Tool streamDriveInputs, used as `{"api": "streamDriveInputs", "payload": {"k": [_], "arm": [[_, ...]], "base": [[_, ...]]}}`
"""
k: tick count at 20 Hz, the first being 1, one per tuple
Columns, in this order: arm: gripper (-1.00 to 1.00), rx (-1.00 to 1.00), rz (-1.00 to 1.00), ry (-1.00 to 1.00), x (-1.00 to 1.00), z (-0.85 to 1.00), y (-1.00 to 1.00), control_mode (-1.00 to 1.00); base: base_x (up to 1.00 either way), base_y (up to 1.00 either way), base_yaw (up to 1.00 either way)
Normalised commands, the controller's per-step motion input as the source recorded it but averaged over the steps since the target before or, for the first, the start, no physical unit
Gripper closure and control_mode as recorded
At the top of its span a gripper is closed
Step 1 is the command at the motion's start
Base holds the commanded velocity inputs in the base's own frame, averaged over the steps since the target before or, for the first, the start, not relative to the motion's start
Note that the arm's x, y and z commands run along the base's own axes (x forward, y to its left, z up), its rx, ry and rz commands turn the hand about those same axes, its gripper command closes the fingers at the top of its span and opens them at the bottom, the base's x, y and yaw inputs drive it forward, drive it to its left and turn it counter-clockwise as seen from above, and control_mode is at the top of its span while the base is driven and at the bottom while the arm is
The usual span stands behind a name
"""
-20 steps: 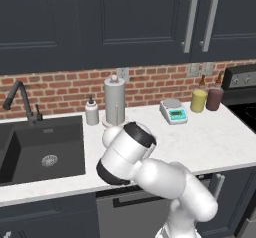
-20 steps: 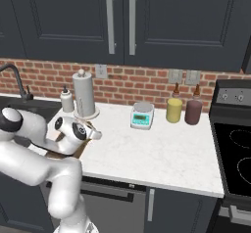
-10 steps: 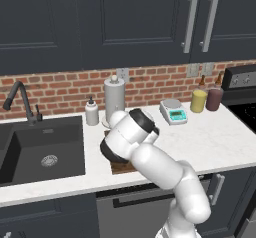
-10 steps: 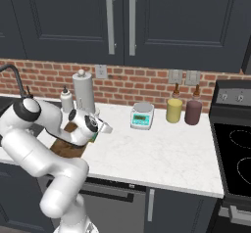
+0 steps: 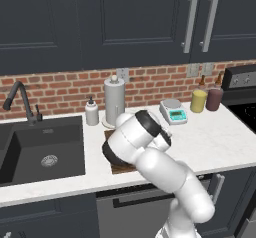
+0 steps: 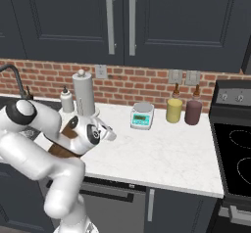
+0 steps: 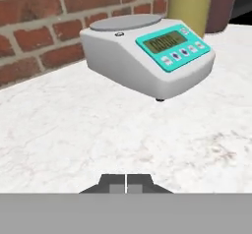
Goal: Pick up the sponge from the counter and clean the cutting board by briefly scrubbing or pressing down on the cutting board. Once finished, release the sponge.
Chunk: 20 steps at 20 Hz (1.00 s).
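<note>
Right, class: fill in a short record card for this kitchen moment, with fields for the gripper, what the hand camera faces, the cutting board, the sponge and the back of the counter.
gripper: fingertips together, nothing between them
hand camera faces: grey kitchen scale with teal display, on the white counter
cutting board: dark brown, mostly hidden under the arm, right of the sink
sponge: cannot be made out
back of counter: soap bottle, paper towel roll, yellow jar, dark red jar
</note>
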Motion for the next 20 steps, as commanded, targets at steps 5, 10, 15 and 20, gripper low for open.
{"api": "streamDriveInputs", "payload": {"k": [5, 10, 15, 20], "arm": [[1.0, 0.0, -0.06, -0.08, -0.47, 0.9, 0.0, -1.0], [1.0, 0.0, 0.0, -0.07, -0.46, 1.0, 0.0, -1.0], [1.0, 0.09, 0.0, -0.03, -0.72, 1.0, -0.01, -1.0], [1.0, 0.02, 0.0, -0.24, -0.9, 1.0, -0.08, -1.0]], "base": [[0.0, 0.0, 0.0], [0.0, 0.0, 0.0], [0.0, 0.0, 0.0], [0.0, 0.0, 0.0]]}}
